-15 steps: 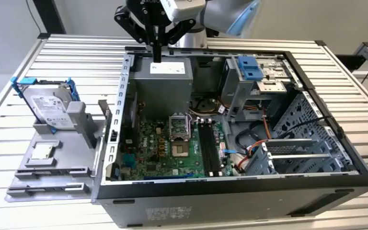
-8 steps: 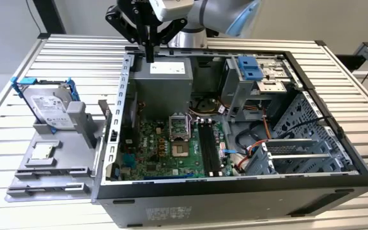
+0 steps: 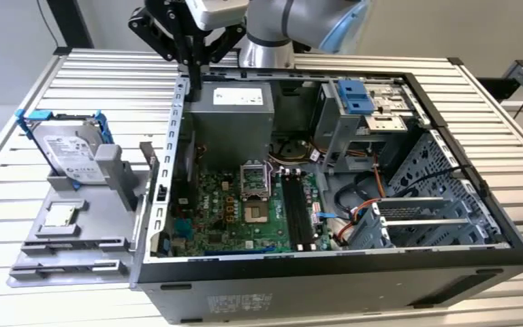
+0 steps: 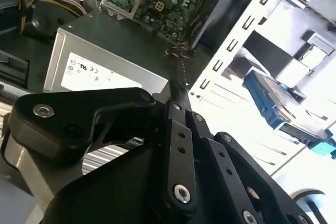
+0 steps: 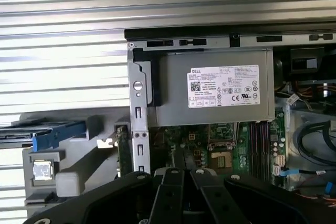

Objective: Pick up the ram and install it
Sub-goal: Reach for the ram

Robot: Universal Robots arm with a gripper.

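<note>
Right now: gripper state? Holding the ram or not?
Gripper: closed, fingers pressed together, holding nothing. The ram stands in the gray holder outside the case.

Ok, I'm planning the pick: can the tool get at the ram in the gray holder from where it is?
Probably yes. The ram stands upright in the gray holder just outside the case wall, its top edge bare. The tool hangs shut over that wall; only the tight fit beside it might hinder.
</note>
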